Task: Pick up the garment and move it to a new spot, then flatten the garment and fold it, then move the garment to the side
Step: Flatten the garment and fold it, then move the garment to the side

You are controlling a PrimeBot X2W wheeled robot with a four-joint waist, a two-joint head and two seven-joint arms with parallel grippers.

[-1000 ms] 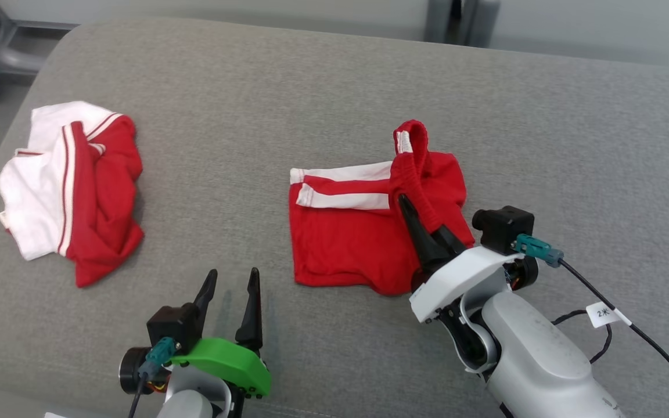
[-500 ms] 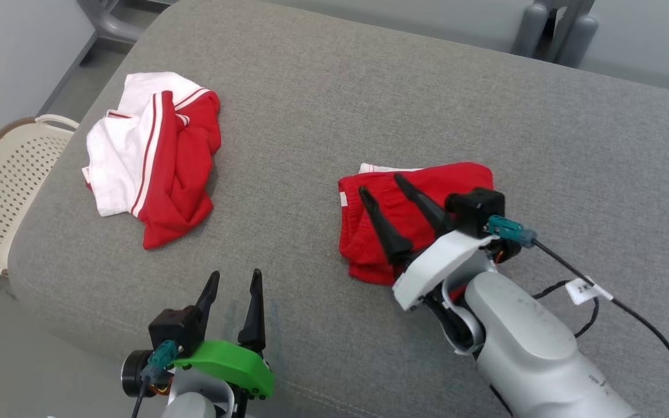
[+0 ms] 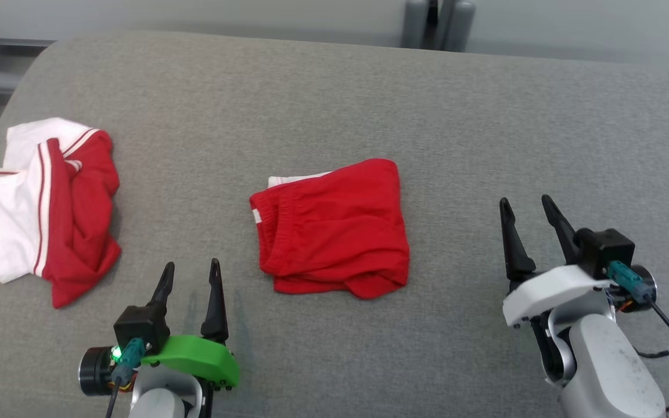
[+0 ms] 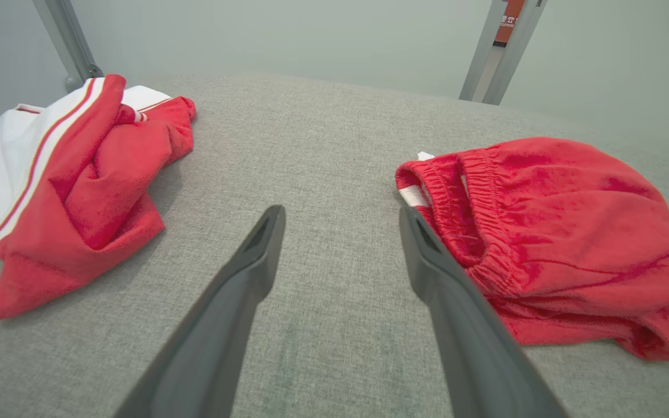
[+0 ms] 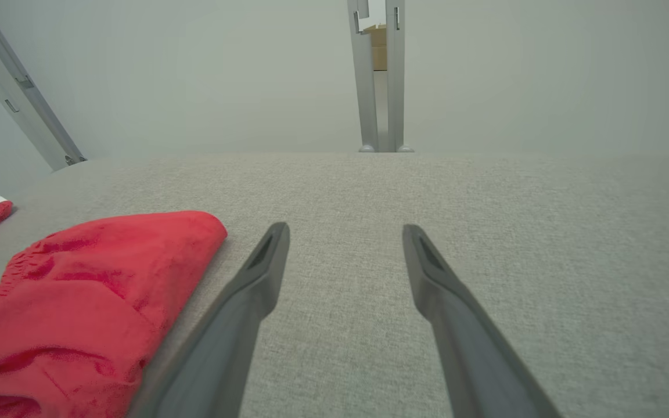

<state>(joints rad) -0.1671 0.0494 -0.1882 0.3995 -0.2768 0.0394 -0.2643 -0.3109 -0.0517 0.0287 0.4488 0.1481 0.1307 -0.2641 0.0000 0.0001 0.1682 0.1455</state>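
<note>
Red shorts (image 3: 331, 226) are seen folded into a rough square at ctr of the grey cushion (image 3: 311, 98). The waistband is turned to the robot's left, and a white strip is shown at the far-left corner. L gripper (image 3: 191, 264) is held low near the front edge, fingers spread apart w/ nothing between, tips pointed over bare fabric near the shorts' left side. R gripper (image 3: 525, 200) is held well right of the shorts, fingers likewise parted & empty, clear of the cloth. A crumpled red & white shirt (image 3: 44, 203) is laid at the cushion's far left, well apart from the shorts. In the R wrist view the shorts are seen at lower left.
</note>
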